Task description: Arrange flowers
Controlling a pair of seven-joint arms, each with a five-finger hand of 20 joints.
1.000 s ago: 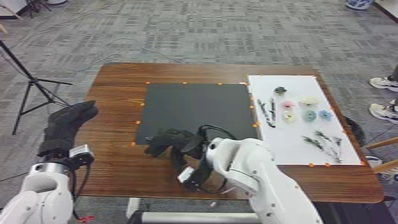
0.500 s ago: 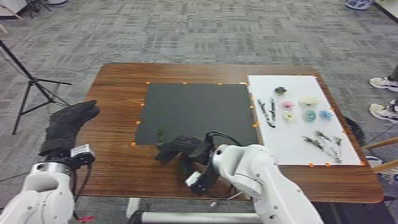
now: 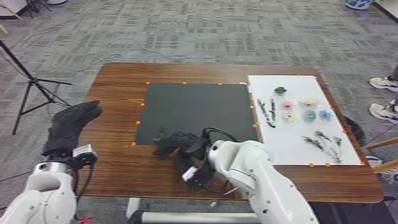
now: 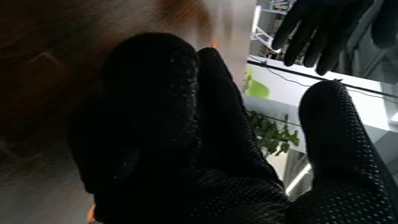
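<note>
1. Surface [image 3: 115, 95], brown wood; black mat [image 3: 195, 107] in the middle, white sheet [image 3: 298, 82] on the robot's right side.
2. Right hand [image 3: 181, 142] at the mat's near edge. In the right wrist view, that hand [image 4: 151, 125] has fingers bent, thumb apart – half open; can't tell if it holds anything.
3. Green sprig [image 3: 161, 132] by the mat's near left corner, just beside the right hand; can't tell if touching.
4. Left hand [image 3: 73, 120] over the surface's left side, fingers extended, mostly together, apart from the flowers.
5. Flowers on sheet – dark flower [image 3: 280, 90] farthest, then cream flower [image 3: 308, 101], pink flower [image 3: 288, 104], yellow flower [image 3: 289, 116], teal flower [image 3: 310, 116], blue flower [image 3: 325, 115].
6. Dark stems [image 3: 272, 112] along the sheet's left edge, side by side; leafy branches [image 3: 332, 146] nearer the robot, toward the sheet's right.
</note>
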